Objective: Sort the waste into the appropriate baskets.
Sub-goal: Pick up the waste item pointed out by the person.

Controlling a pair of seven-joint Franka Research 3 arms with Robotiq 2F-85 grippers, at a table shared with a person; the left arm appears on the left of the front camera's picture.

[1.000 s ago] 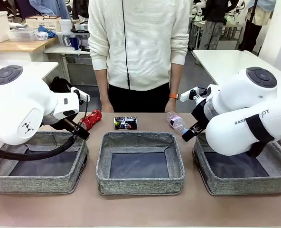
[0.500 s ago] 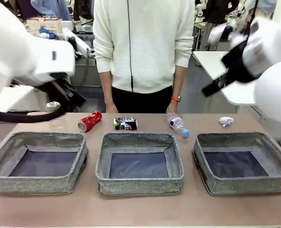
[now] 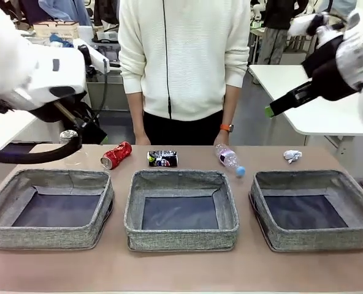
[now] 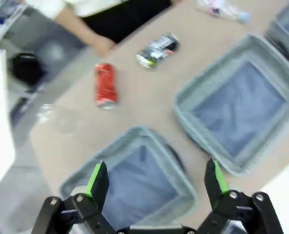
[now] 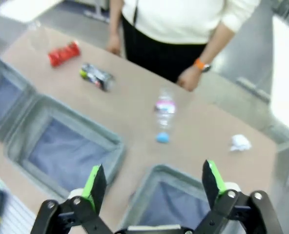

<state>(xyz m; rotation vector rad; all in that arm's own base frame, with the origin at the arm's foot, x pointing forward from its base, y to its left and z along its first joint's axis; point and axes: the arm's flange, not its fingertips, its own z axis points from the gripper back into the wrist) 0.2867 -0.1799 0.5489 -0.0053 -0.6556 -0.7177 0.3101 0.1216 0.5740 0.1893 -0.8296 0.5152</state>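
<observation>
Both arms have swung up and outward vs 1 s ago, uncovering the left and right baskets and the far strip of table [image 3: 187,269] they were blocking. Left hand [image 4: 155,175] hangs high over the left basket [image 3: 46,236], jaws spread wide, nothing between them; right hand [image 5: 154,178] is likewise released and empty above the right basket [image 3: 316,240]. Middle basket [image 3: 180,236] is empty too, so nothing is sorted yet.

All waste lies in a row past the baskets, on the person's side: red can [image 3: 116,155], dark can [image 3: 162,158], bottle [image 3: 229,158] w/ cap toward the robot, paper ball [image 3: 292,155], and what looks like a clear cup [image 4: 51,114] at the left end, faint and hard to make out.

Handling, as I judge it:
- cans: light, thin metal, dented; pinch across the body, not end to end
- bottle: prob. empty and light, smooth, will roll; grip across the labelled middle
- paper ball: near weightless, soft; close fully round it
- cup: flimsy, buckles easily; take it gently across the wall
</observation>
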